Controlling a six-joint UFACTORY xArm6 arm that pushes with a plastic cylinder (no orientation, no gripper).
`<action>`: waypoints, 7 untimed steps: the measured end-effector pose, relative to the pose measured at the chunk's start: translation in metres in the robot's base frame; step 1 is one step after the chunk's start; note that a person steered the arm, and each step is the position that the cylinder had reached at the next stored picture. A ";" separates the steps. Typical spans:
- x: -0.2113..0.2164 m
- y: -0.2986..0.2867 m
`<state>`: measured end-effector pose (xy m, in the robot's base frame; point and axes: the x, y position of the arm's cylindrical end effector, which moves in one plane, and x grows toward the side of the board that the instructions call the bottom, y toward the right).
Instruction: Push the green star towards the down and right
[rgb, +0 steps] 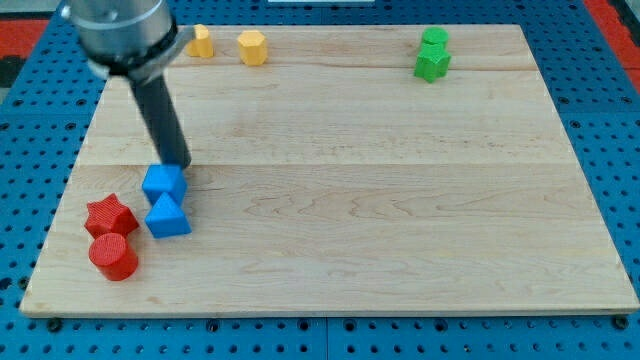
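The green star (432, 64) lies near the board's top right, touching a round green block (434, 39) just above it. My tip (178, 164) is far away at the view's left, at the top right edge of a blue cube (163, 183). A blue triangular block (167, 216) sits directly below the cube, touching it.
A red star (110, 214) and a red cylinder (113, 256) lie at the lower left of the wooden board (350, 200). Two yellow blocks (201, 41) (252, 47) sit at the top left edge. A blue pegboard surrounds the board.
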<state>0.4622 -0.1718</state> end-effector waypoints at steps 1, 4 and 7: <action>-0.015 0.053; -0.161 0.423; -0.200 0.320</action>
<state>0.2620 0.1477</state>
